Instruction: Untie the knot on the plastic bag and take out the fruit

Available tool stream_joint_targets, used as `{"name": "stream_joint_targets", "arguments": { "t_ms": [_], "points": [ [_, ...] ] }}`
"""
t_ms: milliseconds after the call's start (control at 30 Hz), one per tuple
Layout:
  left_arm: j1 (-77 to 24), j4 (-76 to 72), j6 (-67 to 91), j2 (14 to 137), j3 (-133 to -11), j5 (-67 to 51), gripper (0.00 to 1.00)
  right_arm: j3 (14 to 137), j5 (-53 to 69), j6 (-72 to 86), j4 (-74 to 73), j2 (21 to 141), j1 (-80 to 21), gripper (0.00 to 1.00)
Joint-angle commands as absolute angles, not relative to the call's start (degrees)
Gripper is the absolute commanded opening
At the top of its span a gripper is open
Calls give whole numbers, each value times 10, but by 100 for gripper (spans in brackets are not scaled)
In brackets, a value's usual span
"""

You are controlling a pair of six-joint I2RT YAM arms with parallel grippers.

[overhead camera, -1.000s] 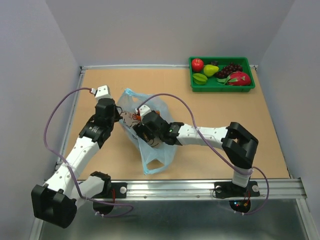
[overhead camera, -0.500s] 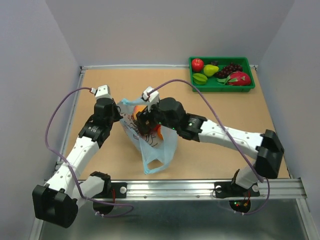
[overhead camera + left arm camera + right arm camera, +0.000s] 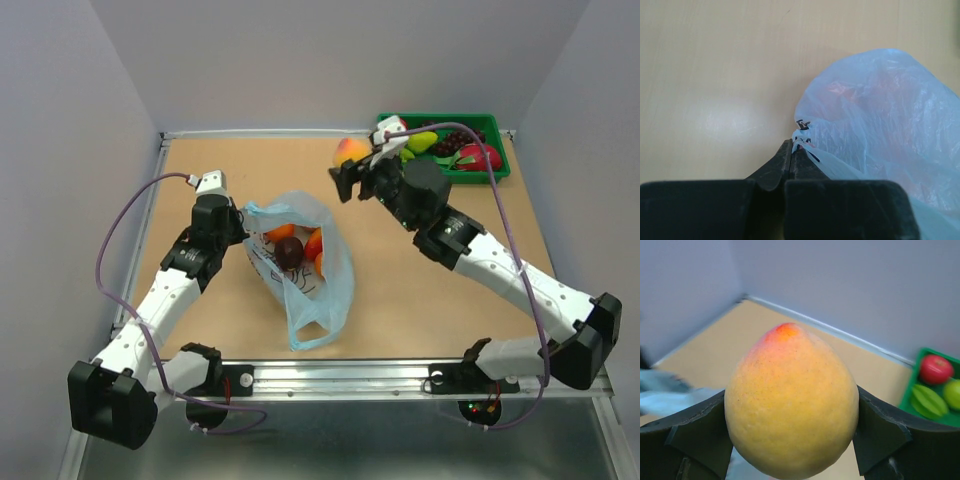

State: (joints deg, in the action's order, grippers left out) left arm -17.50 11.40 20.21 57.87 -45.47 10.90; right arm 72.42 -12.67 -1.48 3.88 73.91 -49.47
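The light blue plastic bag lies on the table with its mouth open; no tied knot shows. Inside it I see an orange fruit, a dark plum and a red-orange fruit. My left gripper is shut on the bag's left rim; in the left wrist view its jaws pinch a crumpled strip of the bag. My right gripper is shut on a yellow-orange mango, held in the air between the bag and the tray. The mango fills the middle of the right wrist view.
A green tray stands at the back right, partly behind my right arm, with a red apple, a green starfruit, a pear, grapes and a dragon fruit. Grey walls enclose the table.
My right gripper has come up out of the bag with the mango and swung back and right toward the tray. The bag's mouth now lies open. The left gripper has stayed on the bag's rim.
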Motion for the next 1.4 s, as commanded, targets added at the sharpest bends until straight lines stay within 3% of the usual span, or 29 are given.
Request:
{"name": "stream_joint_targets", "arguments": {
  "t_ms": [0,267,500,700,800,833,1167,1367],
  "points": [
    [-173,97,193,577,-455,102,0,718,-210,-4,53,771,-375,18],
    [-173,98,192,577,-455,101,0,781,-184,116,58,927,-149,19],
    [-170,98,186,581,-455,98,0,899,-161,150,58,1111,-69,20],
    [-163,97,185,581,-454,92,0,991,-149,129,55,1210,-55,50],
    [-158,96,183,584,-454,84,0,1020,-155,126,42,1232,-56,91],
    [-156,96,183,585,-454,81,1,1023,-158,127,37,1233,-55,100],
    [-151,91,182,577,-452,60,4,943,-111,120,28,1143,-59,100],
    [-151,90,184,568,-450,59,4,832,-50,55,5,994,-125,99]
  ]
}}
